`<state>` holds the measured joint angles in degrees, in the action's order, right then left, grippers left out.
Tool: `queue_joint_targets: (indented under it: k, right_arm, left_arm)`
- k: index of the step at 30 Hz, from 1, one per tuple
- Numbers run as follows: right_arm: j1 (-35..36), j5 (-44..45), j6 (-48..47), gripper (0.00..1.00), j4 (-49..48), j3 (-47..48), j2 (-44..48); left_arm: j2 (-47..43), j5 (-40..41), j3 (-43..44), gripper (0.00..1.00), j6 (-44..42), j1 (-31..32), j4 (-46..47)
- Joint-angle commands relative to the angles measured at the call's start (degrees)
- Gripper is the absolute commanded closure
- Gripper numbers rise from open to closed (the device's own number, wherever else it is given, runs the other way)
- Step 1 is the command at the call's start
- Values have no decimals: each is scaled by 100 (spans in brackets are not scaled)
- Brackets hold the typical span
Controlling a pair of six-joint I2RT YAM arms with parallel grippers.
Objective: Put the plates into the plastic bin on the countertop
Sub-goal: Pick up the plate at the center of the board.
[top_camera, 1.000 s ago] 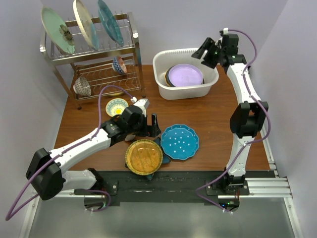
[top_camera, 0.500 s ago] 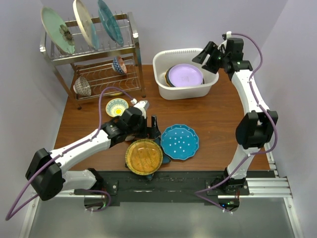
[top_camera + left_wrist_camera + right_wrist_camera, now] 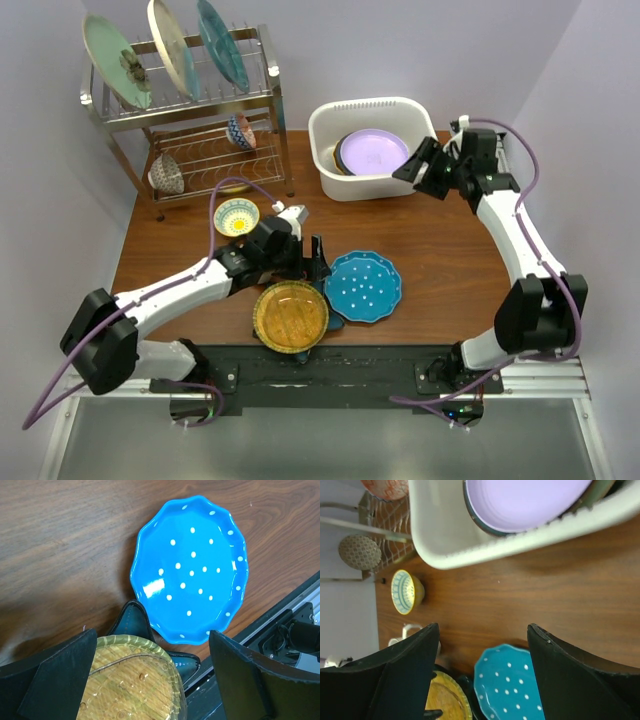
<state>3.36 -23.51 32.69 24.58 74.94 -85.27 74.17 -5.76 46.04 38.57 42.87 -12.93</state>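
Seen from above, a reddish-brown wooden countertop (image 3: 430, 250) carries a white plastic bin (image 3: 372, 186) at its far edge, right of centre. Inside the bin a lavender plate (image 3: 373, 152) lies flat on top of at least one darker plate, of which only an edge shows. Near the front edge of the countertop, a blue dotted plate (image 3: 363, 286) with a scalloped rim lies flat, and just to its left sits an amber plate (image 3: 290, 314). The amber plate rests on a teal star-shaped plate (image 3: 134, 625), whose dark points stick out from under it toward the blue one. The left gripper (image 3: 312, 258) hangs above these plates, just beyond the amber plate, its jaws spread wide and holding nothing. The right gripper (image 3: 420, 175) hovers beside the right end of the bin, its jaws also well apart with nothing between them. At the far left stands a steel wire dish rack (image 3: 200, 110) with three more plates upright on its top shelf and small bowls on the shelf below. A small patterned bowl (image 3: 236, 216) sits on the countertop in front of the rack.
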Motion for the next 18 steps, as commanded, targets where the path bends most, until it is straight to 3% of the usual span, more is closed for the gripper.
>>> queue_joint_targets:
  k: [1,18]
  right_arm:
    - [-10,48,-219,26,-146,-646,511]
    - [16,-5,-439,31,-507,-3248,1127]
  left_arm:
    - [185,-197,-8,2,81,-16,466]
    - [1099,-329,423,3,-68,-16,809]
